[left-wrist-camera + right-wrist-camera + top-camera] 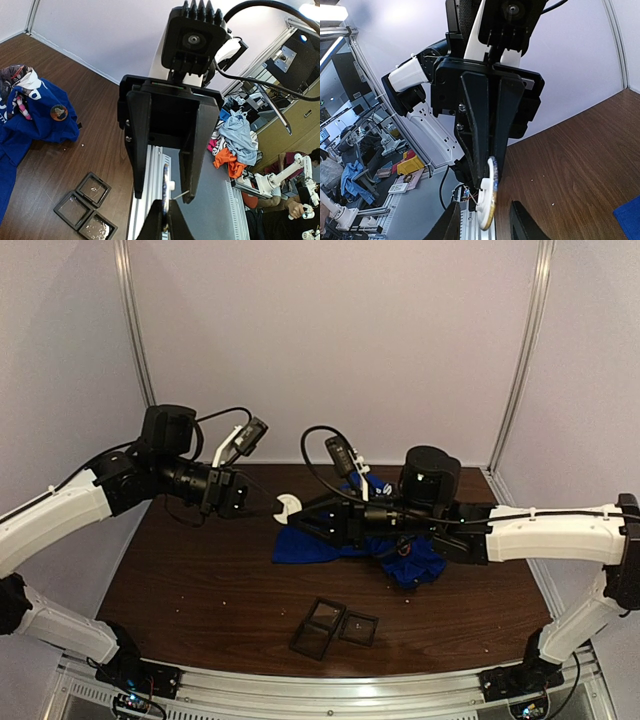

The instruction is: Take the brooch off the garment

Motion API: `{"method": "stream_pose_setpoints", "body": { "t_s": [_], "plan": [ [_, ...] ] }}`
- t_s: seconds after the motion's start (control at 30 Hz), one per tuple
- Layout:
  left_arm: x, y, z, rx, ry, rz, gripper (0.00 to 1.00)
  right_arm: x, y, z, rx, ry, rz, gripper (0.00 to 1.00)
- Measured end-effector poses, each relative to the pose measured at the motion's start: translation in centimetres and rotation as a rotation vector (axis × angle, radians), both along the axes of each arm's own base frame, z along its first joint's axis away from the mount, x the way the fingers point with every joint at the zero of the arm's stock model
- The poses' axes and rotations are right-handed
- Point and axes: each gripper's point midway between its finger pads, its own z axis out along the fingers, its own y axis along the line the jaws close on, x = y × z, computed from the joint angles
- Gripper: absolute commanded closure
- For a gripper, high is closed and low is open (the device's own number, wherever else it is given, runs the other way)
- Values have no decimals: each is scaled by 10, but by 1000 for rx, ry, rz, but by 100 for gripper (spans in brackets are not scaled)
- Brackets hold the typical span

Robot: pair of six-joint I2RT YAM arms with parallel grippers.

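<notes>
- The left gripper (487,169) has its jaws together, clamped on a white disc (489,196) seen edge-on, just off the T-shirt's left edge.
- The right gripper (164,194) faces it from above the T-shirt, jaws apart, one finger on either side of the disc.
- The royal-blue T-shirt (305,545) lies crumpled on the table (200,580), and a round brooch (59,112) sits on its fabric.
- Three black square trays (335,625) lie in front of the T-shirt.

Blue garment (300,545) lies crumpled; the round brooch (490,192), seemingly, sits on it.
</notes>
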Motion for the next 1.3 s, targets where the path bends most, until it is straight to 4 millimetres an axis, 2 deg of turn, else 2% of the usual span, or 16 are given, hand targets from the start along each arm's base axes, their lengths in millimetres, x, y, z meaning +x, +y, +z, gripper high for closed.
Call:
{"method": "stream_pose_setpoints", "body": {
  "t_s": [0.37,1.3],
  "plan": [
    [0,0,-2,5,3,0,100,4,6,-4,-4,27,-3,75],
    [3,0,-5,19,-13,16,100,10,7,-1,12,105,-49,94]
  ]
}}
